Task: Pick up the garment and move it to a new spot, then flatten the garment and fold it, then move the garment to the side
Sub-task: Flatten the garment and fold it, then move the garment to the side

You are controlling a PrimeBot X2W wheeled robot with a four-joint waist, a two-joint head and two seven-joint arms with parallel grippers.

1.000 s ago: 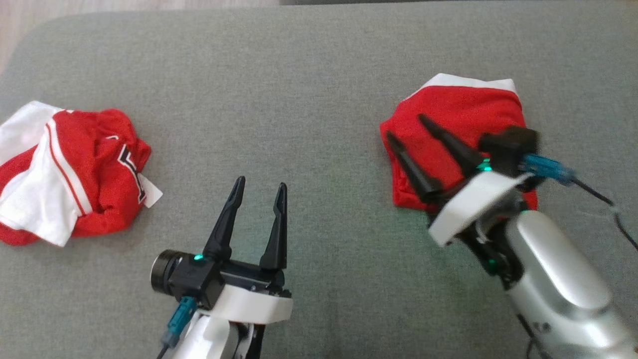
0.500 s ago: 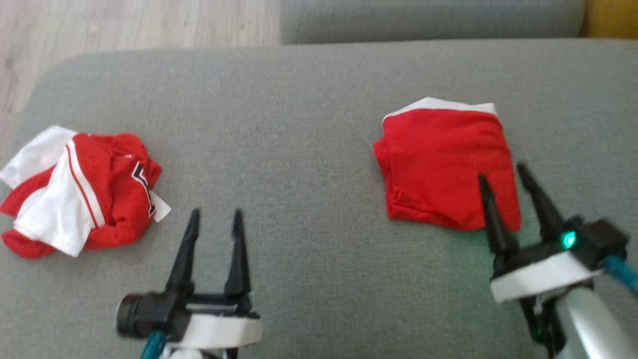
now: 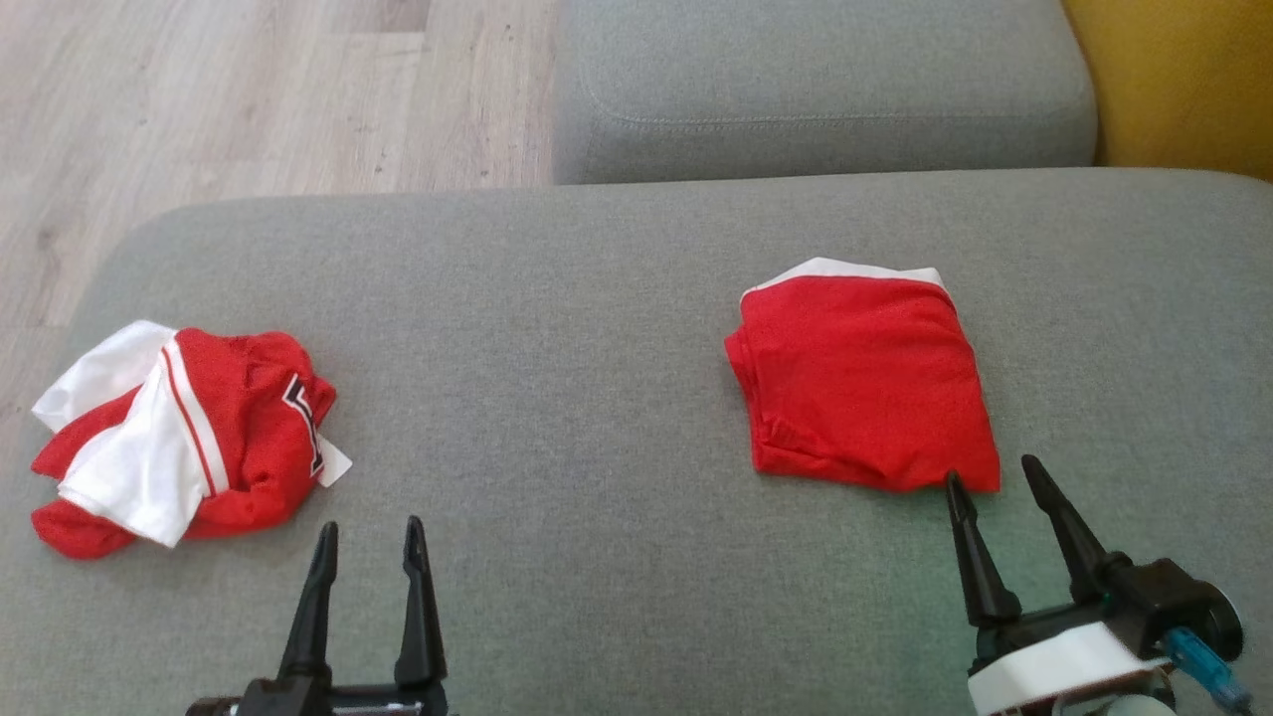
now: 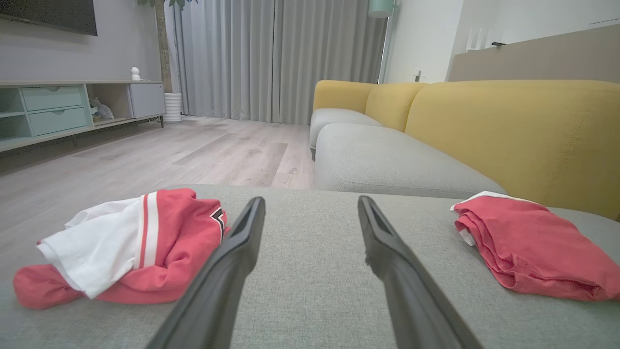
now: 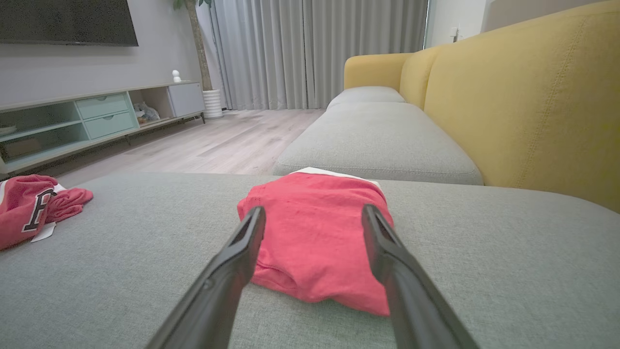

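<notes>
Two garments: a crumpled jersey (image 3: 189, 438) and a folded shirt (image 3: 863, 383) lie well apart on a grey seat (image 3: 597, 398) in a living room.
Left gripper (image 3: 369, 525): fingers apart and empty, low over the seat. The jersey sits ahead of it and off to its left, not touching.
Right gripper (image 3: 993, 470): fingers apart with nothing between them. The shirt lies straight ahead, its near hem just beyond the fingertips.
Shirt: a flat red block with a white edge on the side far from the gripper.
Jersey: a red-and-white heap with a dark letter showing, near the seat's rounded corner with the floor (image 3: 249, 89) beyond.
Step in hand: the shirt looks finished and set aside, so the jersey appears to be next for lifting.
Doing it well: the left gripper should swing forward and to its left, then come down over the highest bunch of the heap. It should close on a thick gather, not on one loose white flap, so the whole jersey rises together.
Landing spot: the bare seat between the two grippers looks best, with room to spread the cloth.
Risk: a sideways drag could push the jersey off the corner, so lift it before carrying. The right gripper should not catch the shirt's hem, or the fold may open.
</notes>
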